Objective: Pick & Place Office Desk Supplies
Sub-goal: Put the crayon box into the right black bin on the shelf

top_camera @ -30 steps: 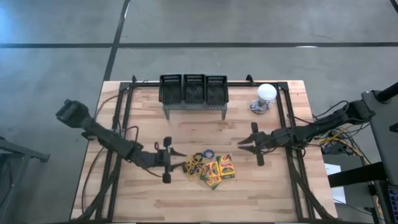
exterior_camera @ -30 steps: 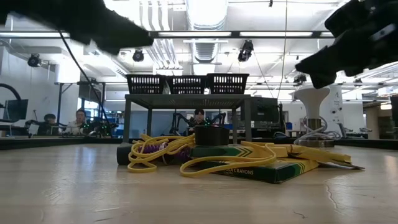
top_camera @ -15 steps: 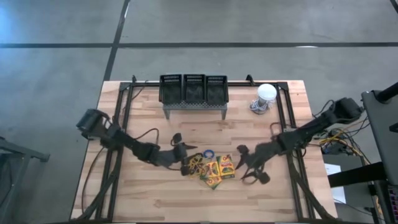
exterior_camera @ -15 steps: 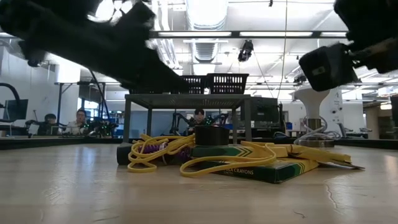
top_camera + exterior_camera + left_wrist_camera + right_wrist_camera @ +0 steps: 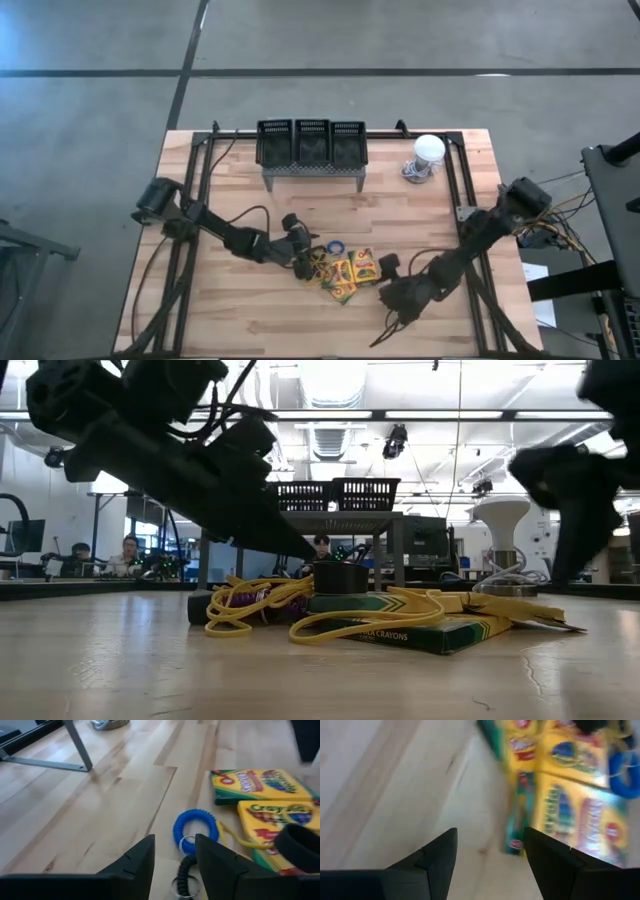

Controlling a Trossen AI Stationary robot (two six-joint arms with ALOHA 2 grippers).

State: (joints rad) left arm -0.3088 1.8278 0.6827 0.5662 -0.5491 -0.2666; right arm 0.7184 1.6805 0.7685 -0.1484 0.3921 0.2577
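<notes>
You have a pale, planked wooden surface (image 5: 230, 310) with the supplies heaped near its middle: flat, glossy yellow-and-green crayon boxes (image 5: 352, 272) lying overlapped, with thin yellow rubber bands (image 5: 330, 622) looped loosely over them. Beside the boxes lies a blue coiled ring (image 5: 196, 826), ribbed like a spring, and next to it a black coil (image 5: 186, 869) of the same kind.

At the far edge stands a grey perforated metal stand (image 5: 312, 170) carrying three black mesh baskets (image 5: 312, 141); what they hold you cannot make out. A white dome-shaped object (image 5: 428, 150) with a cable sits to its right.

Your left tool (image 5: 305, 262) hangs at the left edge of the heap, its two dark fingers (image 5: 137, 865) set narrowly apart with nothing between them, the black coil just ahead of the tips. Your right tool (image 5: 388, 296) sits just right of the boxes, fingers spread wide and empty, the nearest box edge ahead of them. The right wrist view is smeared, so the box lettering is hard to read there.
</notes>
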